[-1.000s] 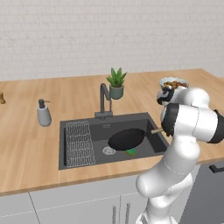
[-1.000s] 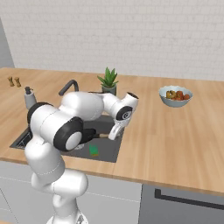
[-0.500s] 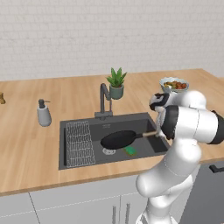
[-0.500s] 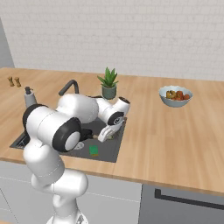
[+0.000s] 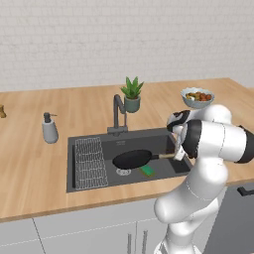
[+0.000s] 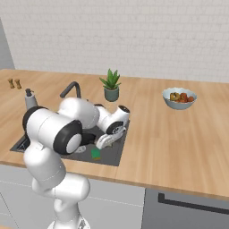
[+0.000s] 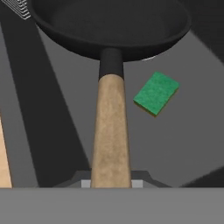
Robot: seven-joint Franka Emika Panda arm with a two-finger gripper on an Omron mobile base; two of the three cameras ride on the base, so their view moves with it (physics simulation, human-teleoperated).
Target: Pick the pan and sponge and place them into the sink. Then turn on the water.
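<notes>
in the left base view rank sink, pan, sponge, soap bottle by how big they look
1. sink
2. pan
3. soap bottle
4. sponge

The bottle stands farther from the camera than the sponge, yet looks clearly bigger.

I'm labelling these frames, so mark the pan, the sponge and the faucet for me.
pan (image 5: 131,159), left base view, on its black bowl.
sponge (image 7: 156,92), hand view, on its green top face.
faucet (image 5: 117,115), left base view, on its dark upright stem.
</notes>
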